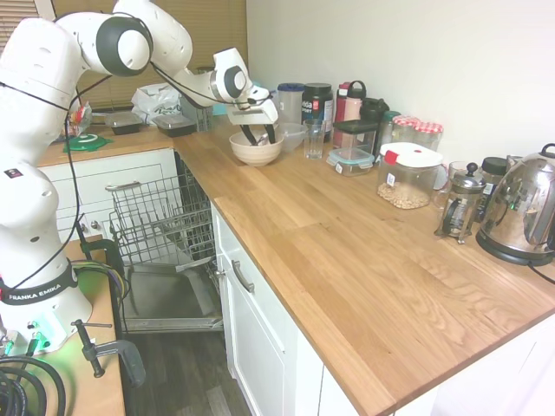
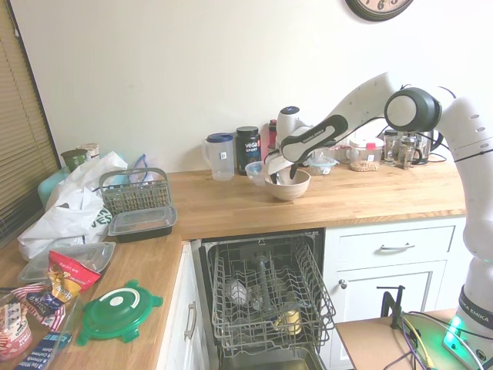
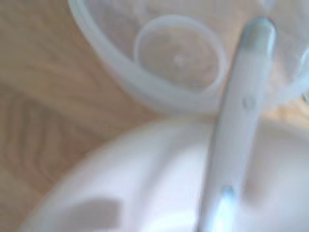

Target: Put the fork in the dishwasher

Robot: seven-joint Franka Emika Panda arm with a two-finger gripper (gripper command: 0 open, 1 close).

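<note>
The fork (image 3: 241,106) shows in the wrist view as a slim silvery handle leaning out of the beige bowl (image 1: 256,154) on the wooden counter. My gripper (image 1: 260,139) reaches down into that bowl (image 2: 289,187), open, with its dark fingers (image 1: 250,134) set apart on either side of the handle. From the second exterior view the gripper (image 2: 283,176) dips inside the bowl's rim and the fork is just visible. The dishwasher (image 1: 160,217) stands open below the counter corner, its grey wire rack (image 2: 269,293) pulled out over the lowered steel door (image 1: 173,299).
A clear plastic bowl (image 1: 293,136) stands just behind the beige one. Further along the counter wall are bottles, a lidded tub (image 1: 408,173), a French press (image 1: 460,204) and a kettle (image 1: 520,208). A grey cutlery basket (image 2: 135,191), trays and bags sit on the side counter.
</note>
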